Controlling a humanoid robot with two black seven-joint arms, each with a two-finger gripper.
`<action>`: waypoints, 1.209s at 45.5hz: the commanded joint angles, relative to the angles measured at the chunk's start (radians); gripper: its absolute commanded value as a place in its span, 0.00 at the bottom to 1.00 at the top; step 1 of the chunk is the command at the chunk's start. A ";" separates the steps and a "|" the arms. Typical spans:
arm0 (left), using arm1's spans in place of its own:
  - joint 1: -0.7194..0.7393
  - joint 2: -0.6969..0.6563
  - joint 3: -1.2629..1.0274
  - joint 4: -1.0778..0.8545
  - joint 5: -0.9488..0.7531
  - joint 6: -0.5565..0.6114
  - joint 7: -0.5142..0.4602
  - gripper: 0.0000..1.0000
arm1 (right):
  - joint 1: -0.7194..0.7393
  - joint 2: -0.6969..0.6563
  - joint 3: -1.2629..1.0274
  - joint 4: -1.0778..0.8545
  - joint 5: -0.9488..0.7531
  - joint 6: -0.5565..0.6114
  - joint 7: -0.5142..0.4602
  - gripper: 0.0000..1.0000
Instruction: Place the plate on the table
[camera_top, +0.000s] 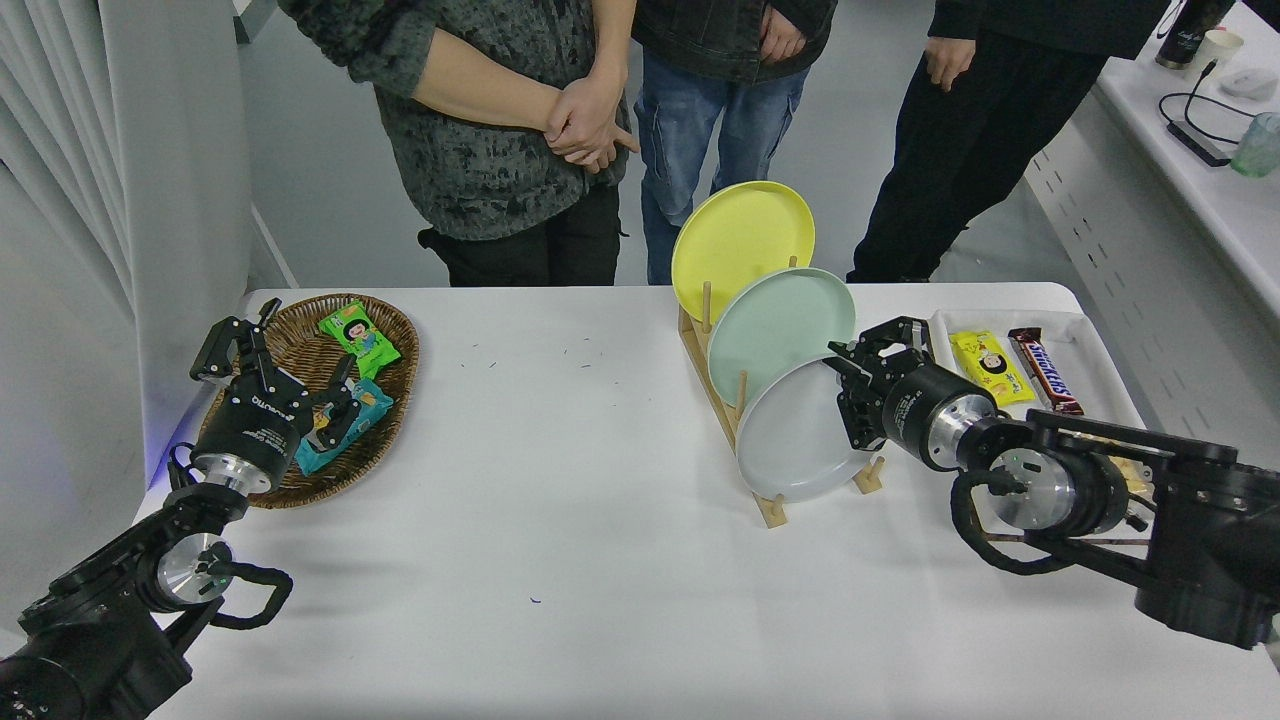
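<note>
White table (560, 520) fills the head view, with three people standing along the far side. Your right gripper (850, 395) looks clamped on the right rim of the plate (790, 440), which is still standing on edge in the nearest slot of the wooden rack (770, 505), in front of the mint-green plate (775, 325) and yellow plate (740, 235). So you've only got the grab; lifting it out and laying it flat on bare tabletop are left. Left gripper (275, 360) is parked over the basket (385, 330), fingers spread.

A lab; onlookers (520, 120) stand by the table (560, 520); cabled counter (1190, 170).
</note>
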 joint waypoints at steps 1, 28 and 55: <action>0.000 0.000 0.000 0.000 0.000 0.001 0.000 0.98 | 0.017 -0.025 -0.001 0.018 0.001 -0.001 -0.010 0.08; 0.000 -0.001 0.000 0.000 0.000 -0.001 0.000 0.98 | 0.158 -0.142 -0.074 0.103 0.002 0.023 -0.052 0.00; 0.000 0.000 0.000 0.000 0.000 -0.001 0.000 0.98 | 0.346 -0.197 -0.061 0.120 0.157 0.006 -0.254 0.00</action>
